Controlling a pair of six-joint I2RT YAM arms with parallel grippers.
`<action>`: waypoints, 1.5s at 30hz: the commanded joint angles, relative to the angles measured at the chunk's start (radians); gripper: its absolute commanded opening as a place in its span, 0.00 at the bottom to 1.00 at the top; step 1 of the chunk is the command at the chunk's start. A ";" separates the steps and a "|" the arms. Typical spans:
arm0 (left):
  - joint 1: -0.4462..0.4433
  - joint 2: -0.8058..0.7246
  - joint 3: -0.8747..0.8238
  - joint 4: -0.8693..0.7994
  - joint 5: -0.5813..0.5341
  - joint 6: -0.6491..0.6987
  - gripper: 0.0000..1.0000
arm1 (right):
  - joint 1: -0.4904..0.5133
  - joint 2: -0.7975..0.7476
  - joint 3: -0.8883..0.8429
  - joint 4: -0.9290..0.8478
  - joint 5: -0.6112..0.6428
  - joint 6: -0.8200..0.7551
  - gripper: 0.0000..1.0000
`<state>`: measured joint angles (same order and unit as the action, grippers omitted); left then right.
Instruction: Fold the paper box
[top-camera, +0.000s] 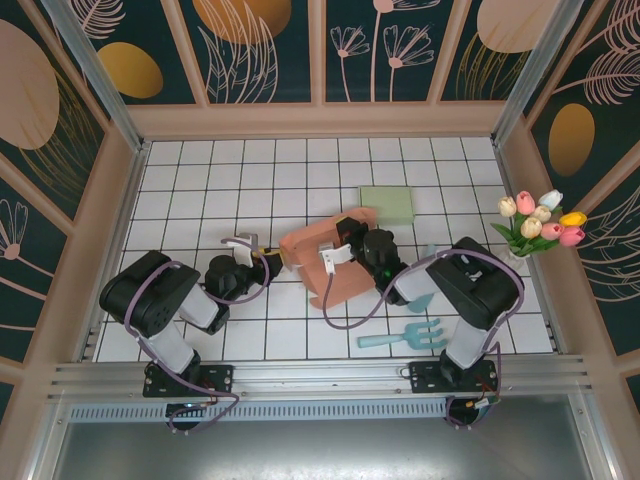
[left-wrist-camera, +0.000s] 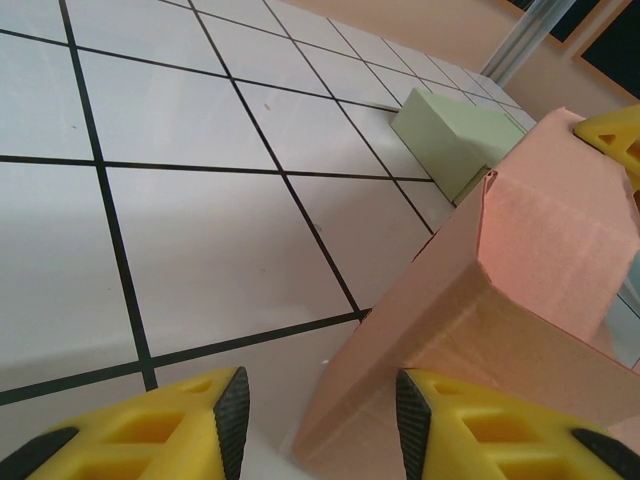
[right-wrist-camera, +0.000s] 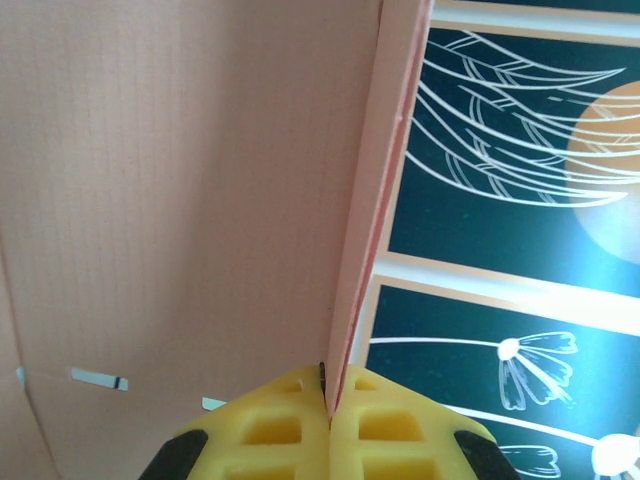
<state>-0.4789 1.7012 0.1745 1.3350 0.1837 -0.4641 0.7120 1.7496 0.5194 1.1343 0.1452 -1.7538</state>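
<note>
The pink paper box (top-camera: 325, 268) lies partly folded in the middle of the tiled table. My left gripper (top-camera: 272, 262) is at its left end. In the left wrist view this gripper (left-wrist-camera: 320, 425) is open, its yellow fingers (left-wrist-camera: 170, 425) apart, and a low corner of the box (left-wrist-camera: 520, 260) reaches into the gap without being clamped. My right gripper (top-camera: 345, 248) is over the box's upper side. Seen from the right wrist, it (right-wrist-camera: 330, 400) is shut on the thin edge of an upright pink panel (right-wrist-camera: 180, 180) of the box.
A pale green block (top-camera: 387, 205) lies just behind the box, also in the left wrist view (left-wrist-camera: 450, 135). A teal toy rake (top-camera: 402, 335) rests near the front right. Tulips (top-camera: 540, 222) stand at the right wall. Wooden walls ring the table.
</note>
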 joint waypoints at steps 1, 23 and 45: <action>-0.012 0.007 -0.003 0.080 0.041 -0.001 0.47 | 0.036 0.047 -0.013 0.082 -0.012 -0.059 0.00; -0.074 0.059 0.036 0.086 -0.036 -0.057 0.52 | 0.050 0.087 0.011 0.069 0.001 -0.054 0.00; -0.117 0.148 0.144 0.082 -0.110 -0.083 0.48 | 0.100 0.114 0.055 0.015 0.051 -0.038 0.00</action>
<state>-0.5850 1.8320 0.2913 1.4010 0.1219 -0.5285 0.7792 1.8359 0.5667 1.2217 0.2451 -1.7977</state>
